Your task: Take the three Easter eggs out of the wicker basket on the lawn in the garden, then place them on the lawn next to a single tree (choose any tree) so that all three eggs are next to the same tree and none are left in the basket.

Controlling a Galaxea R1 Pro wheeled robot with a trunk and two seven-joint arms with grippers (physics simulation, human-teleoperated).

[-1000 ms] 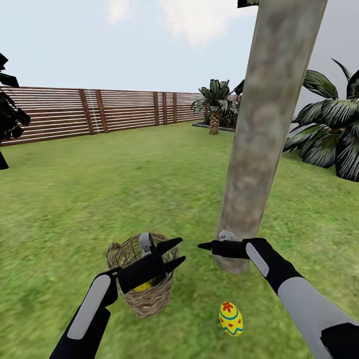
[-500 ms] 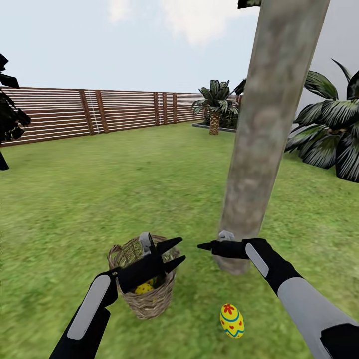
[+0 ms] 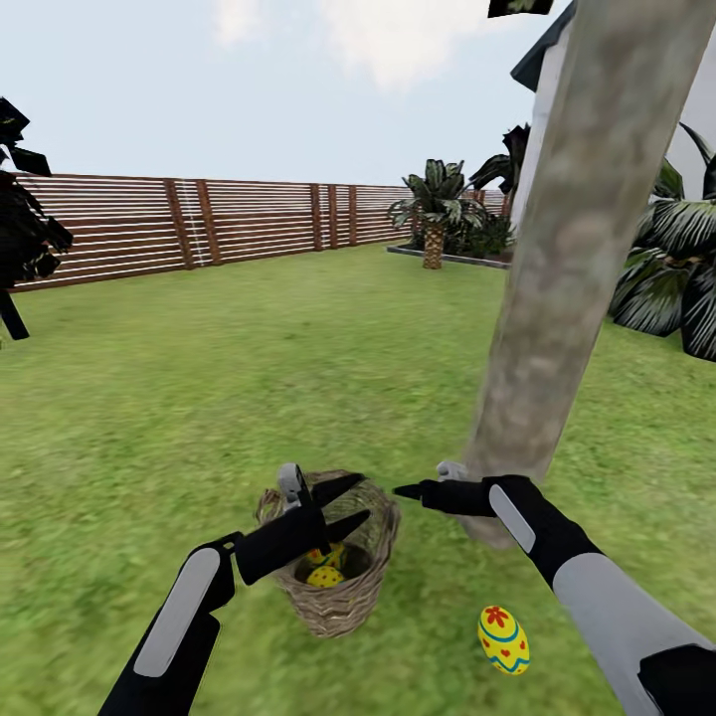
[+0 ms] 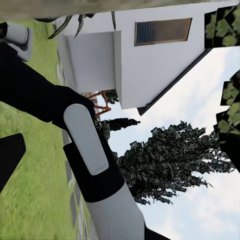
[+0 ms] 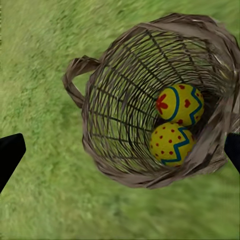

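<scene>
Easter eggs, count three. Head view: two eggs [image 3: 326, 567] lie inside the wicker basket [image 3: 333, 557] on the lawn [image 3: 249, 378]; one loose egg [image 3: 503, 639] lies on the grass at about 5 o'clock from the basket, near the foot of the tree [image 3: 557, 268].
Left pincer [image 3: 350, 503]: fingers spread apart, empty, held just above the basket's rim, the two eggs below it toward 6 o'clock.
Right pincer [image 3: 400, 491]: state cannot be told here; its tip points toward 9 o'clock beside the trunk base, the loose egg well below it toward 5 o'clock.
Fence [image 3: 199, 219]: one, along the far edge.

Left wrist view: right arm [image 4: 85, 145] crosses before a white house [image 4: 150, 60].

Right wrist view: basket [image 5: 155, 100], one; eggs inside, two: flowered egg [image 5: 179, 103] touching dotted egg [image 5: 171, 143]. Dark fingers [image 5: 9, 156] stand wide at either edge, nothing between them.
</scene>
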